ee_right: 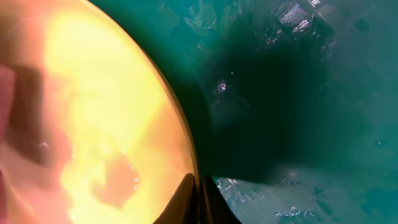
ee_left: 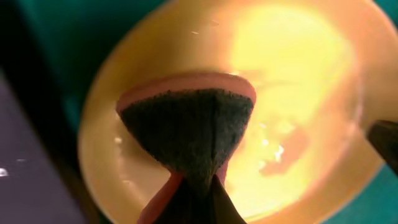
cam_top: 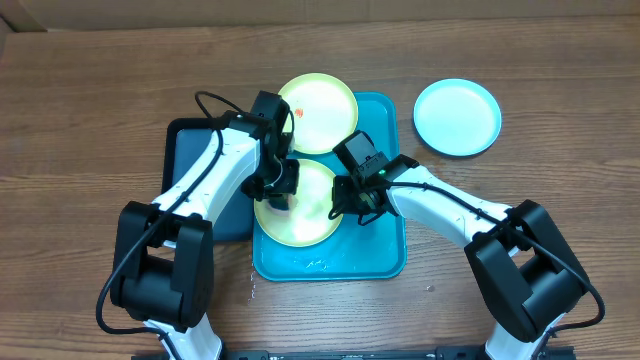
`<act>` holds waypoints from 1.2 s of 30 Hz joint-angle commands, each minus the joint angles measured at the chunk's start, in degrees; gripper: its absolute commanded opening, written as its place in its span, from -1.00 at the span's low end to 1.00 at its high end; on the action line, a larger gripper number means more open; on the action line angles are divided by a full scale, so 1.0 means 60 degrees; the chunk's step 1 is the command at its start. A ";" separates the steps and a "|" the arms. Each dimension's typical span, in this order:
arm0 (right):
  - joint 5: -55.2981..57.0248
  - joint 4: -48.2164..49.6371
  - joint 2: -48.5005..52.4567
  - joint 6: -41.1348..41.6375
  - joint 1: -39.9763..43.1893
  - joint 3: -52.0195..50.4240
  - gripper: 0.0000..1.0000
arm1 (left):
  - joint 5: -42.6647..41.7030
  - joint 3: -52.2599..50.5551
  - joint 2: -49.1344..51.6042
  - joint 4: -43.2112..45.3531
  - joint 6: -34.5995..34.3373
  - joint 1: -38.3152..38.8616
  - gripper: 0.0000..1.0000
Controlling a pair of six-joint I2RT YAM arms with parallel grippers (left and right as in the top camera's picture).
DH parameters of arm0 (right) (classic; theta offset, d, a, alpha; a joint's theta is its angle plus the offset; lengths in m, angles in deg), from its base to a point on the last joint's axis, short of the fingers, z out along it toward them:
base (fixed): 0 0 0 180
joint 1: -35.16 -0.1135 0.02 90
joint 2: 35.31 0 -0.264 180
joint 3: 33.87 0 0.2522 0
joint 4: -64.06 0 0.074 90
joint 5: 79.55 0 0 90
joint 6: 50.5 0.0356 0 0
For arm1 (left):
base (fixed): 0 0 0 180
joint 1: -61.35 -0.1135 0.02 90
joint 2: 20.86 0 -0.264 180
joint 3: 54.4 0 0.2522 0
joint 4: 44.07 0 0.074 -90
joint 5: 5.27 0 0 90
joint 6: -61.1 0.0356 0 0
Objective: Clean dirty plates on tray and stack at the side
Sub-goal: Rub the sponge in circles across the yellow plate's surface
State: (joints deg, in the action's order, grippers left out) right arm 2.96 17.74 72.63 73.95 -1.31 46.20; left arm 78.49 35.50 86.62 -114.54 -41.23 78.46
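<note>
A pale yellow-green plate (cam_top: 305, 215) lies on the teal tray (cam_top: 385, 255). My left gripper (cam_top: 280, 185) is shut on a pink sponge with a dark scrub face (ee_left: 186, 124) and presses it on this plate (ee_left: 298, 68). A wet patch (ee_left: 286, 149) lies beside the sponge. My right gripper (cam_top: 350, 197) is shut on the plate's right rim (ee_right: 186, 155), with its fingertips (ee_right: 198, 199) pinching the edge over the wet tray (ee_right: 298, 93). A second yellow-green plate (cam_top: 318, 98) with a red smear sits at the tray's far end. A light blue plate (cam_top: 457, 117) lies on the table to the right.
A dark navy tray (cam_top: 190, 170) lies left of the teal tray, under my left arm. Water drops lie on the teal tray's near end (cam_top: 320, 265). The wooden table (cam_top: 80, 120) extends to both sides.
</note>
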 commanded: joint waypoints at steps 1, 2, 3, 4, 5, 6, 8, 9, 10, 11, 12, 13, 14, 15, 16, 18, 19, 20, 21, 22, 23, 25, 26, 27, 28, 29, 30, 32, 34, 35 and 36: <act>-0.0182 0.0102 -0.0073 -0.0029 -0.0091 -0.0058 -0.92 | 0.0790 0.0047 -0.0226 0.0102 -0.0240 -0.0029 -0.91; -0.0186 0.0120 -0.0076 -0.0029 -0.0091 -0.0058 -0.92 | 0.0787 -0.0007 -0.0219 0.0149 -0.0244 -0.0026 -0.92; -0.0186 0.0131 -0.0076 -0.0029 -0.0091 -0.0058 -0.92 | 0.0790 -0.0076 -0.0211 0.0208 -0.0277 -0.0015 -0.92; -0.0182 0.0131 -0.0076 -0.0029 -0.0091 -0.0058 -0.92 | 0.0790 -0.0160 -0.0197 0.0284 -0.0284 -0.0011 -0.91; -0.0182 0.0131 -0.0076 -0.0033 -0.0091 -0.0058 -0.92 | 0.0790 -0.0273 -0.0178 0.0408 -0.0317 -0.0004 -0.91; -0.0182 0.0120 -0.0076 -0.0036 -0.0091 -0.0058 -0.92 | 0.0790 -0.0401 -0.0164 0.0543 -0.0350 -0.0004 -0.91; -0.0178 0.0102 -0.0076 -0.0040 -0.0091 -0.0058 -0.92 | 0.0783 -0.0729 -0.0146 0.0863 -0.0448 -0.0004 -0.91; -0.0178 0.0102 -0.0073 -0.0044 -0.0091 -0.0058 -0.92 | 0.0703 -0.0943 -0.0146 0.1064 -0.0484 -0.0004 -0.92; -0.0178 0.0102 -0.0076 -0.0062 -0.0091 -0.0058 -0.92 | 0.0506 -0.1180 -0.0146 0.1293 -0.0484 -0.0004 -0.91; -0.0178 0.0102 -0.0076 -0.0062 -0.0091 -0.0058 -0.92 | 0.0350 -0.1315 -0.0146 0.1424 -0.0484 -0.0007 -0.92; -0.0178 0.0106 -0.0076 -0.0062 -0.0091 -0.0058 -0.92 | 0.0164 -0.1486 -0.0146 0.1599 -0.0488 -0.0007 -0.91; -0.0178 0.0117 -0.0076 -0.0058 -0.0091 -0.0058 -0.92 | -0.0055 -0.1690 -0.0146 0.1832 -0.0492 -0.0007 -0.92; -0.0182 0.0131 -0.0076 -0.0062 -0.0091 -0.0058 -0.92 | -0.0240 -0.1851 -0.0146 0.2022 -0.0492 -0.0007 -0.92; -0.0182 0.0138 -0.0076 -0.0058 -0.0091 -0.0058 -0.92 | -0.0481 -0.2025 -0.0146 0.2244 -0.0525 -0.0004 -0.92; -0.0182 0.0138 -0.0076 -0.0058 -0.0091 -0.0058 -0.92 | -0.0765 -0.2182 -0.0146 0.2455 -0.0525 0.0015 -0.92; -0.0186 0.0135 -0.0073 -0.0058 -0.0091 -0.0058 -0.92 | -0.1610 -0.2444 -0.0146 0.2812 -0.0514 0.0047 -0.92; -0.0186 0.0135 -0.0076 -0.0058 -0.0091 -0.0058 -0.92 | -0.2087 -0.2524 -0.0146 0.2892 -0.0506 0.0047 -0.92; -0.0189 0.0135 -0.0076 -0.0058 -0.0091 -0.0058 -0.92 | -0.2521 -0.2554 -0.0146 0.2907 -0.0466 0.0047 -0.92; -0.0189 0.0135 -0.0076 -0.0058 -0.0091 -0.0058 -0.92 | -0.2845 -0.2550 -0.0146 0.2914 -0.0404 0.0047 -0.92; -0.0189 0.0135 -0.0073 -0.0058 -0.0091 -0.0058 -0.92 | -0.3206 -0.2550 -0.0146 0.2965 -0.0404 0.0047 -0.92; -0.0189 0.0135 -0.0076 -0.0058 -0.0091 -0.0058 -0.92 | -0.3512 -0.2546 -0.0149 0.3038 -0.0404 0.0047 -0.92; -0.0186 0.0131 -0.0076 -0.0062 -0.0091 -0.0058 -0.92 | -0.3971 -0.2539 -0.0149 0.3253 -0.0404 0.0022 -0.92; -0.0189 0.0135 -0.0076 -0.0062 -0.0091 -0.0058 -0.92 | -0.4098 -0.2532 -0.0149 0.3348 -0.0404 0.0004 -0.92; -0.0186 0.0131 -0.0073 -0.0062 -0.0091 -0.0058 -0.92 | -0.4251 -0.2503 -0.0153 0.3435 -0.0404 -0.0033 -0.92; -0.0186 0.0131 -0.0076 -0.0062 -0.0091 -0.0058 -0.92 | -0.4393 -0.2437 -0.0153 0.3442 -0.0404 -0.0073 -0.92; -0.0186 0.0131 -0.0076 -0.0062 -0.0091 -0.0058 -0.92 | -0.4466 -0.2361 -0.0153 0.3439 -0.0404 -0.0113 -0.92; -0.0186 0.0131 -0.0076 -0.0062 -0.0091 -0.0058 -0.92 | -0.4481 -0.2259 -0.0160 0.3417 -0.0404 -0.0164 -0.92; -0.0182 0.0135 -0.0076 -0.0062 -0.0091 -0.0058 -0.92 | -0.4473 -0.2055 -0.0262 0.3308 -0.0404 -0.0255 -0.92; -0.0182 0.0135 -0.0076 -0.0062 -0.0091 -0.0058 -0.92 | -0.4473 -0.1840 -0.0437 0.3177 -0.0372 -0.0339 -0.92; -0.0182 0.0135 -0.0076 -0.0062 -0.0091 -0.0058 -0.92 | -0.4466 -0.1738 -0.0568 0.3100 -0.0353 -0.0350 -0.92; -0.0182 0.0135 -0.0073 -0.0062 -0.0091 -0.0058 -0.92 | -0.4455 -0.1657 -0.0692 0.3038 -0.0317 -0.0357 -0.91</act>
State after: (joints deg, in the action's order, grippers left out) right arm 3.16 17.94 72.63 73.78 -1.27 46.15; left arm 54.41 22.73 84.68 -96.00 -43.55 77.01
